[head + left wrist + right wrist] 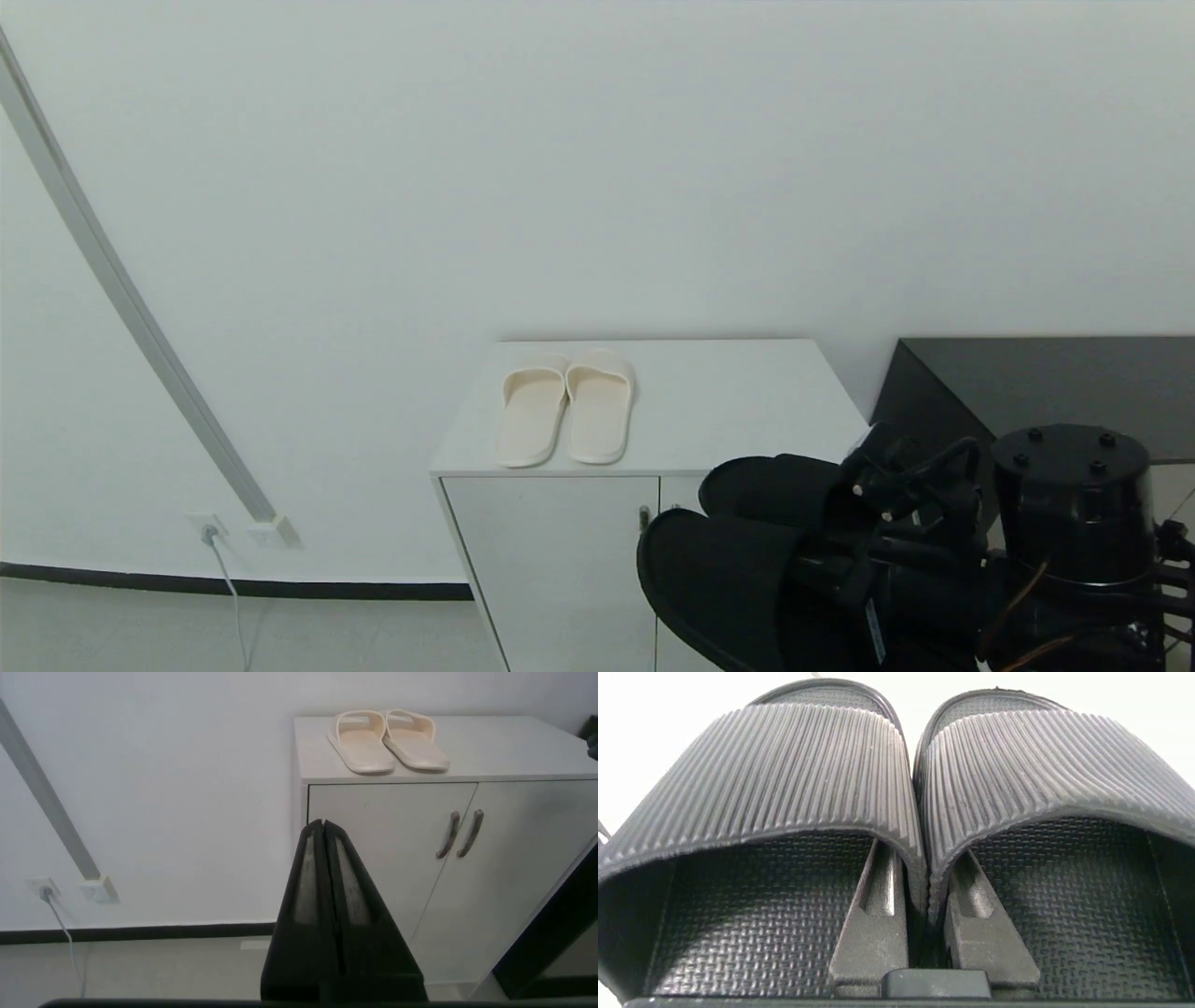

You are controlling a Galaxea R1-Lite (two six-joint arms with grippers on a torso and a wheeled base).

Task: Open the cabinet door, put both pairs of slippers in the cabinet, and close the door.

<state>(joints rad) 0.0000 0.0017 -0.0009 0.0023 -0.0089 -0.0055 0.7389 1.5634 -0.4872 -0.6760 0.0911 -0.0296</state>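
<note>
White cabinet [728,401] against a white wall [560,187], doors [392,859] closed.
2 cream slippers [565,406] on its top; right gripper [924,859] pinches 2 black slippers [738,551]; left gripper [323,831] fingers pressed together.

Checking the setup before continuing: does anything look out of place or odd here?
Nothing is damaged or spilled. The cream slippers lie neatly side by side on the cabinet. One oddity: the right gripper holds the black slippers while both doors are shut.
</note>
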